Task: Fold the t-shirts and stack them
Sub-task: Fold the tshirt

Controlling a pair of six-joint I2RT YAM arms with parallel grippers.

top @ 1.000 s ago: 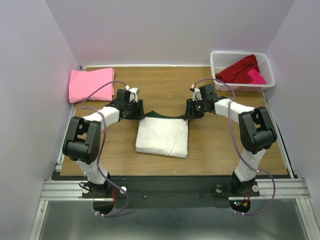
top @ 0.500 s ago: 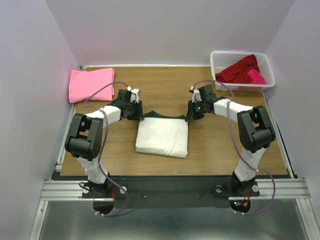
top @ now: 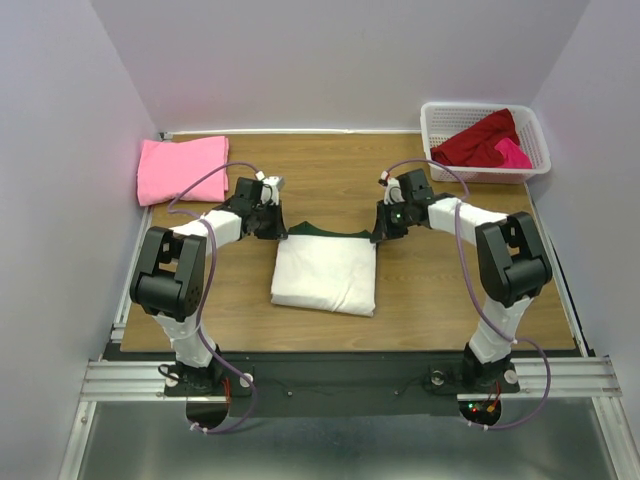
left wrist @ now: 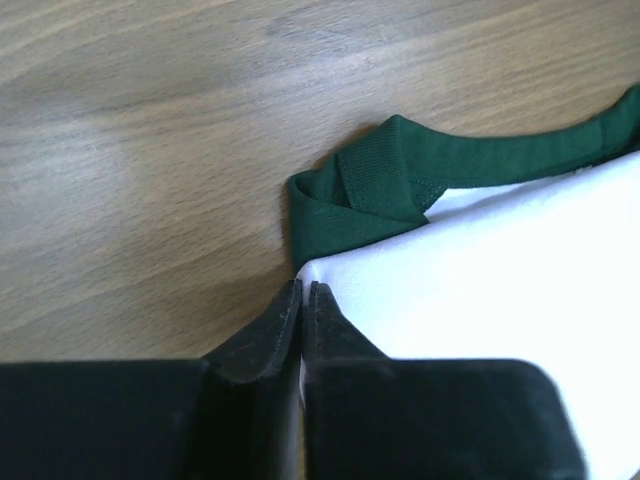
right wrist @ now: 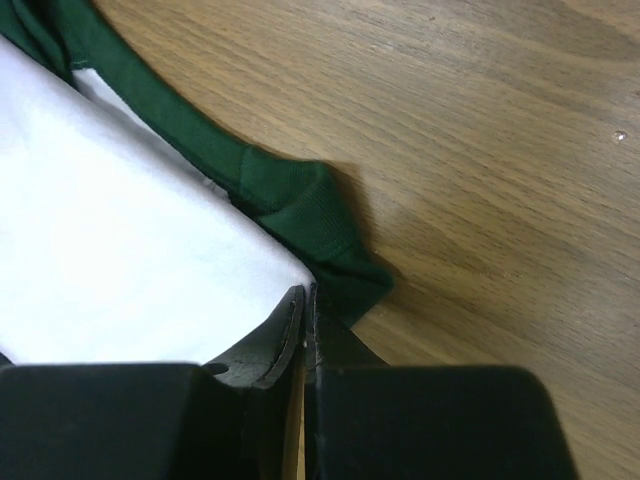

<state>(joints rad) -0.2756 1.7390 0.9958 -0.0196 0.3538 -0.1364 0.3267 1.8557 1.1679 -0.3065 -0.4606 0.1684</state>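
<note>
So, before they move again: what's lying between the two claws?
The folded white shirt, its green neck edge, spans from left claw to right claw; the top view shows it.

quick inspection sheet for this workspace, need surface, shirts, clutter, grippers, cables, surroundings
surface: wooden table, bare wood around the shirts
job's things: white shirt with green collar, folded at centre; pink shirt folded in the far left corner; dark red shirt and magenta shirt bunched in the basket
clutter: white basket in the far right corner
grippers: left gripper and right gripper, fingers together at the white shirt's far corners; cloth is pinched in both
cables: purple cables loop along both arms, off the shirts
surroundings: plain pale walls on three sides
</note>
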